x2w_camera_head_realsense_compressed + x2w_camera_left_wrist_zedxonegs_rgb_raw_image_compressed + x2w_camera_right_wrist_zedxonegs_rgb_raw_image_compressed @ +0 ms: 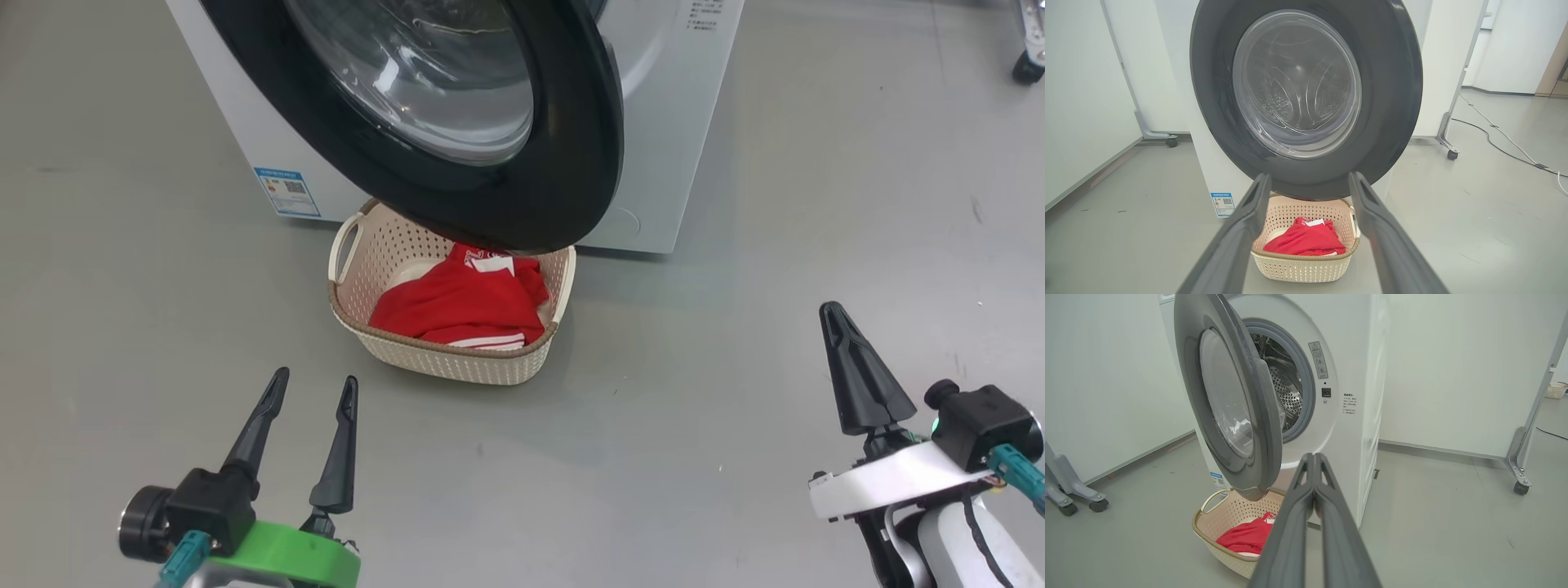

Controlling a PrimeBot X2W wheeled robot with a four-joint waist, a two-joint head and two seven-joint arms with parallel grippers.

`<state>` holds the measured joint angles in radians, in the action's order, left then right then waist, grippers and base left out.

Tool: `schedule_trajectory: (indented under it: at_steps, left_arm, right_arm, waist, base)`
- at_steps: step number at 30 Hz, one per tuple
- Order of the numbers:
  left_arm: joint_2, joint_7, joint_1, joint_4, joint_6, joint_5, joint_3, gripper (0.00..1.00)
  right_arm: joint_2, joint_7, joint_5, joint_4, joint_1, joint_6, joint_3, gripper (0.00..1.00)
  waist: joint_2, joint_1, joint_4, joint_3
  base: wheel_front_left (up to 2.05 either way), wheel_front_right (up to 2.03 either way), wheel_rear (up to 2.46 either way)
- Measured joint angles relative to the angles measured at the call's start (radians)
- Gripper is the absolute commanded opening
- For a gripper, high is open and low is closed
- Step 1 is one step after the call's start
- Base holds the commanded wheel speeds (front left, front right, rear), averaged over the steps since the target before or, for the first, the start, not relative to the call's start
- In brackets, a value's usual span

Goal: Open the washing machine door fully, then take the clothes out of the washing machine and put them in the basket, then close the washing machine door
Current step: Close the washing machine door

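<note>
Red clothes [457, 306] lie in the basket [457, 365]; left pincer [317, 376] wide, right pincer [833, 314] closed.

- One washing machine [669, 122], carrying one washing machine door [571, 147] on its front.
- One blue label [286, 192] at the washing machine's lower corner.
- One basket [457, 363] on the floor just in front of the washing machine.
- The clothes [457, 306] in that basket: one red heap; how many garments cannot be told.
- Two end effectors facing the washing machine, the left end effector [317, 377] and the right end effector [833, 314], with two fingers each.
- Two castors behind the washing machine: one castor [1171, 142] off one side, another castor [1451, 154] off the other.
</note>
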<state>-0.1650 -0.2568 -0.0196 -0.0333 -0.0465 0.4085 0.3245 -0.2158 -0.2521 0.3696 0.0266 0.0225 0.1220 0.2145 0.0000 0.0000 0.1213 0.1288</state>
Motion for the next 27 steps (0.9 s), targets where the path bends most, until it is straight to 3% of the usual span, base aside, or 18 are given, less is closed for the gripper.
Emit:
schedule_trajectory:
  at_steps: [16,27]
  left_arm:
    - [0.082,0.000,-0.036,0.026,0.021,-0.033,0.048,1.00]
    - [0.109,0.000,-0.092,0.040,0.031,-0.076,0.090,1.00]
  right_arm:
    - [-0.156,0.033,-0.022,-0.106,0.181,0.000,0.249,0.00]
    - [-0.248,0.071,-0.008,-0.118,0.350,0.000,0.272,0.00]
  waist:
    - [0.0000,0.0000,0.071,0.114]
    - [0.0000,0.0000,0.149,0.228]
  base:
    - [0.00,0.00,0.00]
    - [0.00,0.00,0.00]
